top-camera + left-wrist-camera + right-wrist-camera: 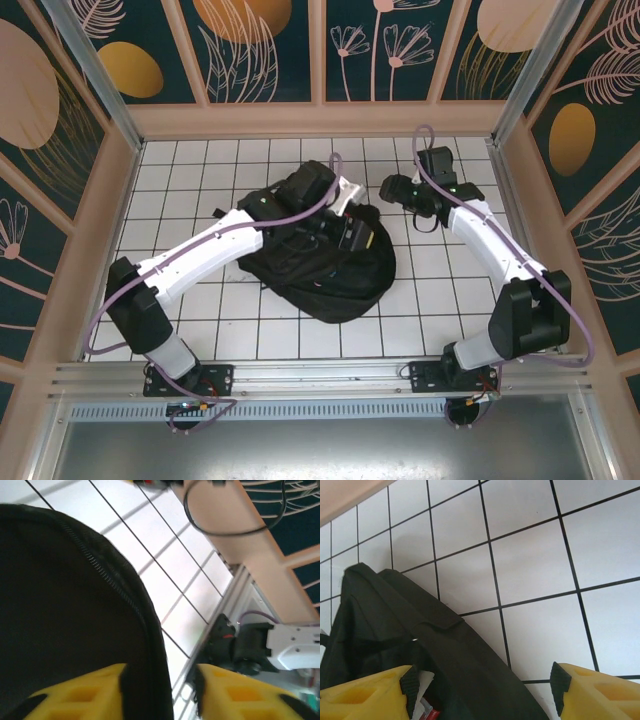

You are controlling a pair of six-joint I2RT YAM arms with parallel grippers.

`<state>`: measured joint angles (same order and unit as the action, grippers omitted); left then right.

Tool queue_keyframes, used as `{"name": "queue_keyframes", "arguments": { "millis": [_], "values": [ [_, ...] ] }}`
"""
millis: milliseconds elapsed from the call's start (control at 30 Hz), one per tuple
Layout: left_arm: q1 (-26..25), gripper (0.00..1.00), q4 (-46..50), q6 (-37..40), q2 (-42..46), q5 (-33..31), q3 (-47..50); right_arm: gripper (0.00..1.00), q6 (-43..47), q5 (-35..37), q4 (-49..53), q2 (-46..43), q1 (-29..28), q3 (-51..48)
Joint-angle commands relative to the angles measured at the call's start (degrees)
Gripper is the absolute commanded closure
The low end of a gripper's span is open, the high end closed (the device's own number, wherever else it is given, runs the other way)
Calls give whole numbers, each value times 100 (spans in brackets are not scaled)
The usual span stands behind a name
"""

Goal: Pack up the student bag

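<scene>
The student bag (320, 275) lies near the middle of the tiled table (200, 190). The left gripper (357, 236) hangs over the bag's right side, jaws parted astride the zippered rim (100, 570); whether its yellow fingers (85, 692) press the fabric is hard to tell. The right gripper (392, 190) hovers just beside the bag's far right corner, jaws spread wide and grasping nothing.

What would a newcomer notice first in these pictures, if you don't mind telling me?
The large black student bag, lying in the middle of the white tiled table, catches the eye first. The left gripper is open over the bag's edge, and the right gripper stands open beside its far right end.
</scene>
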<state>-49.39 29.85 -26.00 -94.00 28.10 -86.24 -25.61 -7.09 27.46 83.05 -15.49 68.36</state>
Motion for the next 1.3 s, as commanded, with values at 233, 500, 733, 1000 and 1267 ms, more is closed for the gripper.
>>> {"name": "queue_keyframes", "arguments": {
  "millis": [233, 500, 733, 1000, 1267],
  "values": [
    [359, 39, 67, -856, 1690, -1810, 807, 28, 265, -749, 116, -645, -186, 0],
    [934, 39, 415, -2007, 2985, -2849, 2599, 32, 320, -365, 588, -864, -1093, 62],
    [1494, 38, 114, -3048, 3801, -3050, 4124, 28, 266, -239, 550, -714, -992, -275],
    [2371, 41, -938, -3757, 3920, -2612, 5370, 28, 153, -205, 360, -648, -982, -452],
    [2434, 46, -2970, -3592, 2580, -2020, 5307, 28, 63, -689, -82, -806, -983, -924]
  ]
}}
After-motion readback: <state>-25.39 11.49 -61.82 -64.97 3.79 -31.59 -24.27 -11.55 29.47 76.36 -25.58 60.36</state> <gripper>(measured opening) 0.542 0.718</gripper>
